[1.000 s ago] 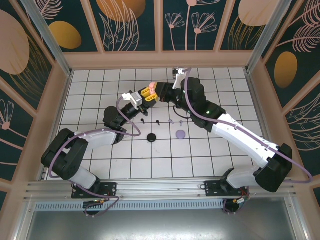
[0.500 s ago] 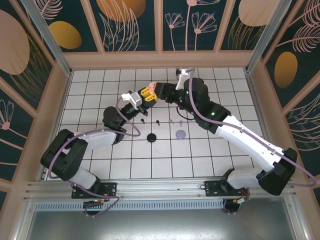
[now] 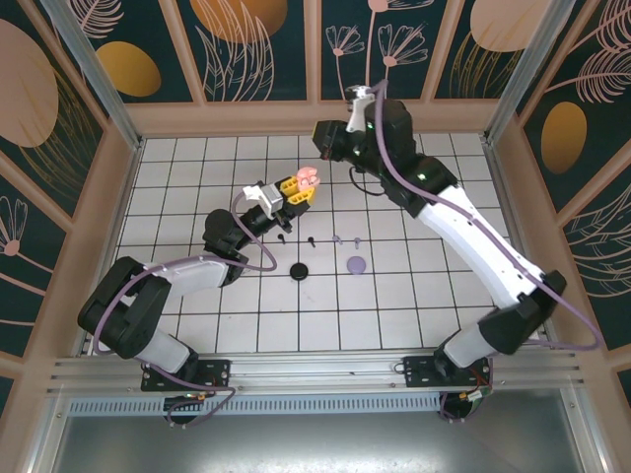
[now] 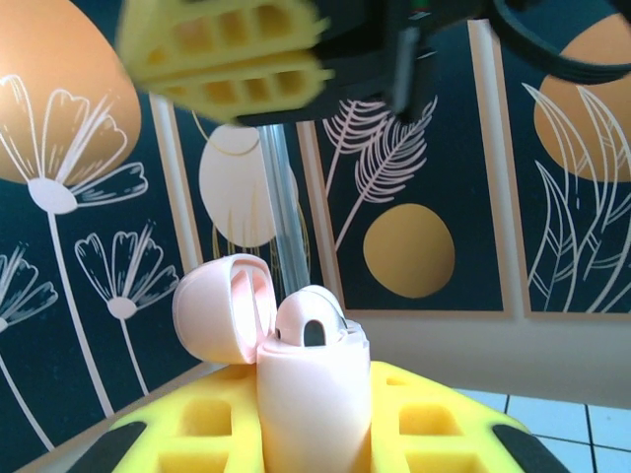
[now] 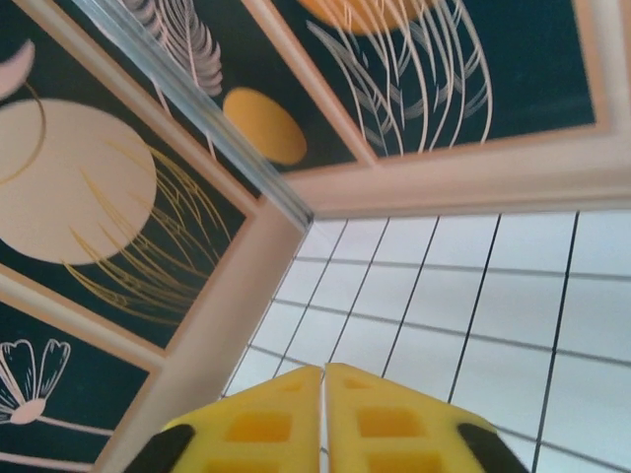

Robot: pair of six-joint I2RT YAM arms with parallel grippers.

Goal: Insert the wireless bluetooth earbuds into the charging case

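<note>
Our right hand [image 3: 318, 133] has pulled back, clenched empty, while our left hand [image 3: 293, 190] grasps the open pink charging case [image 4: 311, 394], both pink earbuds [image 4: 309, 320] seated, black earbuds [image 3: 281, 237] and lavender earbuds [image 3: 336, 239] left on the desk [image 3: 414, 286].

case [image 4: 311, 404]: pink | table [image 3: 187, 163]: white, black grid | walls [image 3: 266, 69]: teal floral

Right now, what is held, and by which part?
The left gripper holds the open pink plastic charging case by its lower body; the right gripper is shut and empty.
</note>
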